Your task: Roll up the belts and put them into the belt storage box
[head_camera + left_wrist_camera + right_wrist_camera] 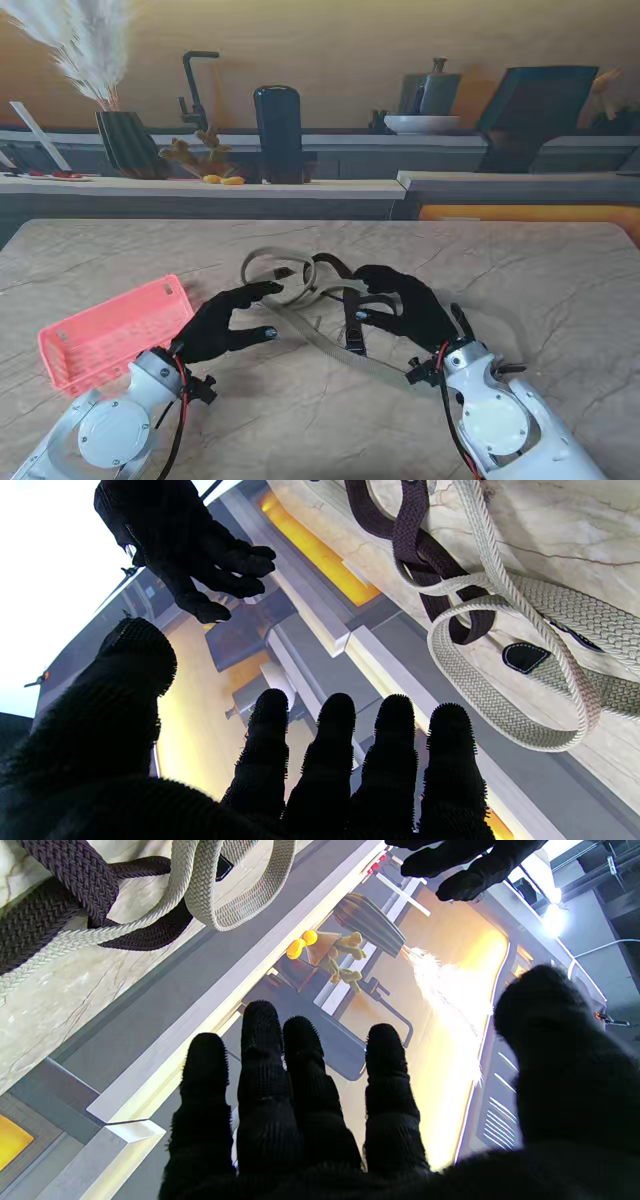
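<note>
Leftmost, just beside the left hand and on its outer side: pink storage box (115, 330), a slotted basket lying flat on the marble table (560, 290), nothing visible inside. Well apart from the belts, with the left hand between.

Next, left hand (225, 318) in a black glove, raised over the table on the left of the belt tangle, palm turned toward the right hand. Fingers spread and gently curled, thumb apart from the rest; from the left wrist camera four fingertips (337, 720) side by side with slim gaps and nothing between them and the thumb. Upper fingertips close to the beige loop in the stand view; contact impossible to tell.

In the middle, between both hands: beige belt (262, 268), woven, thrown in loose loops with one long strap running across the table toward the right arm. Crossing it, dark brown belt (352, 300), looped over and under the beige one, one end pointing back toward the robot. Both unrolled, both on the table, neither in the box.

Right of the tangle: right hand (405, 300), also gloved, hovering over the dark belt's right side. Fingers apart and arched, thumb wide; from the right wrist camera, nothing clasped.
</note>
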